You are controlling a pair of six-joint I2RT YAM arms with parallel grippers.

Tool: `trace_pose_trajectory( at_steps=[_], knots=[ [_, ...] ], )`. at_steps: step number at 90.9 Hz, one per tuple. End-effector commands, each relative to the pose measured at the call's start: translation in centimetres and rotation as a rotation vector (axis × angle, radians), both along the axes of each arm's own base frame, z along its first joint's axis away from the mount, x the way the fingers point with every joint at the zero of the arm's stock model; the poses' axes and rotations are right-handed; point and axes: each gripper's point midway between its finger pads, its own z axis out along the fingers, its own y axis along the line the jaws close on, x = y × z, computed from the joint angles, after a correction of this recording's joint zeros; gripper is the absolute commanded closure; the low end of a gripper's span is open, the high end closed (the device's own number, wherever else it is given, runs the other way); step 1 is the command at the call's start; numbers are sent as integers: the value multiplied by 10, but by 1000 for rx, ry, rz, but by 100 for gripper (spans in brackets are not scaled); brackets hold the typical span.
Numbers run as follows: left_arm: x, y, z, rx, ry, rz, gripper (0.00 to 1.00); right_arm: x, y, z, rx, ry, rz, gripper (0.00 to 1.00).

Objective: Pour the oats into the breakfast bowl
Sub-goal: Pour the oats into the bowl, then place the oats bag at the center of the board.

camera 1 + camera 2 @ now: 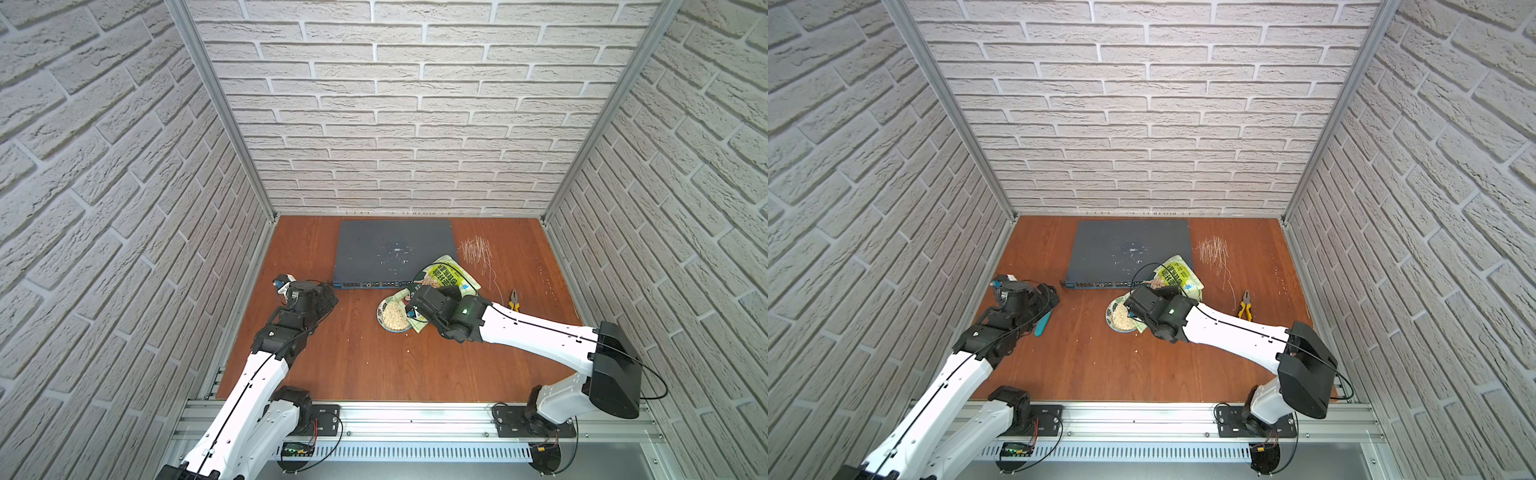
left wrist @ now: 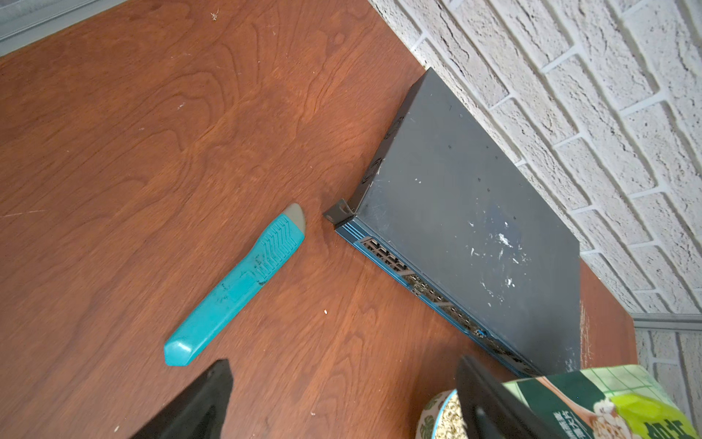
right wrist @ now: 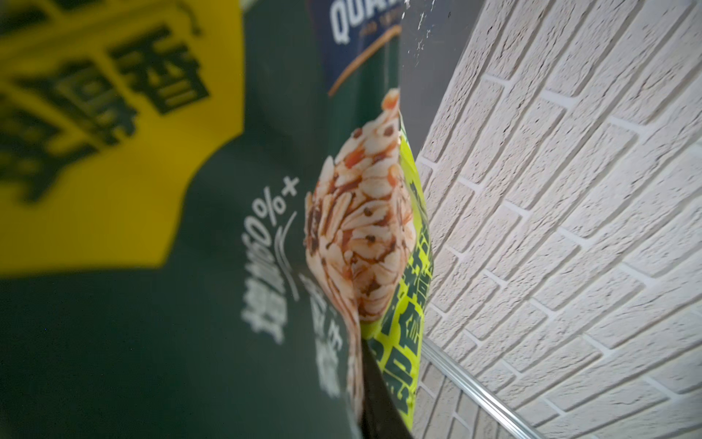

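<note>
Green oat pouch [image 1: 446, 274] covers part of the breakfast bowl [image 1: 379, 316] and fills the right wrist view, blurred; right jaws clamped on it, contact hidden under the wrist; left jaws apart.

green oats pouch [image 1: 445, 275] tilted over leaf-patterned bowl [image 1: 380, 314]; beige oats [image 1: 392, 317] fill it

A: Can you see all of the breakfast bowl [image 1: 379, 316]?
B: No. The pouch [image 1: 446, 274] and the right gripper [image 1: 410, 311] cover one side.
A: And the pouch up close?
B: Blurry in the right wrist view, and cut off at the edges.
A: The left gripper [image 2: 338, 416]?
B: The picture's edge cuts off its fingers [image 2: 197, 403].
A: Those thin sticks [image 1: 478, 251]?
B: Too small to tell what they are.
</note>
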Motion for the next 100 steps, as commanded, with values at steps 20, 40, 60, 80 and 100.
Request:
trace_pose_trajectory(
  at_steps=[20, 40, 60, 80, 100],
  knots=[
    [5, 2, 9, 3, -14, 6, 6, 4, -13, 30, 387, -4, -114, 96],
    [6, 2, 13, 14, -17, 5, 6, -3, -14, 15, 580, 116, -105, 97],
    [13, 1, 24, 30, -55, -17, 6, -10, -10, 13, 983, 292, -146, 96],
    [24, -6, 42, 37, -127, -69, 6, 0, -13, 6, 1425, 418, -214, 96],
    [30, -11, 54, 57, -174, -110, 5, 15, 0, -4, 1687, 521, -170, 96]
  ],
)
